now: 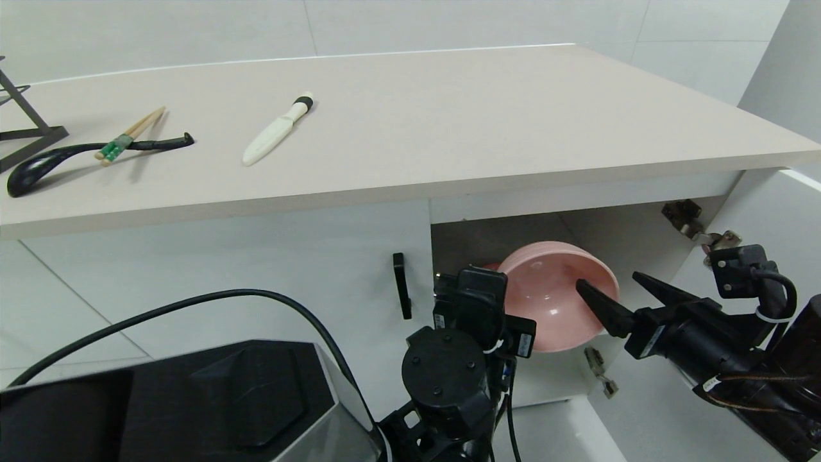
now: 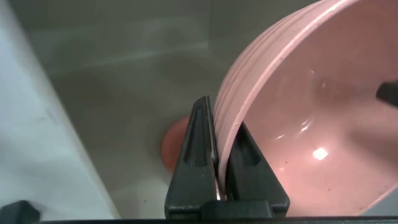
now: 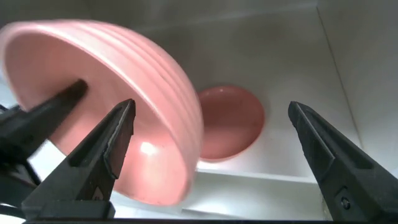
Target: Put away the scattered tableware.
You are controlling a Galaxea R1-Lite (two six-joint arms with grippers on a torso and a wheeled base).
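A pink ribbed bowl (image 1: 555, 301) is held tilted on its side inside the open cabinet, its hollow facing me. My left gripper (image 2: 221, 140) is shut on the bowl's rim (image 2: 242, 106), one finger inside and one outside. My right gripper (image 1: 619, 292) is open, its fingers spread just in front of the bowl (image 3: 130, 112) without touching it. A small pink plate (image 3: 227, 121) lies on the cabinet floor behind the bowl. On the countertop lie a cream knife (image 1: 276, 130), a black ladle (image 1: 77, 156) and a pair of chopsticks (image 1: 128, 136).
The cabinet door (image 1: 757, 301) stands open at the right with its hinges showing. A black handle (image 1: 401, 284) is on the shut left door. A black rack (image 1: 25, 128) stands at the counter's far left. The counter's right half is bare.
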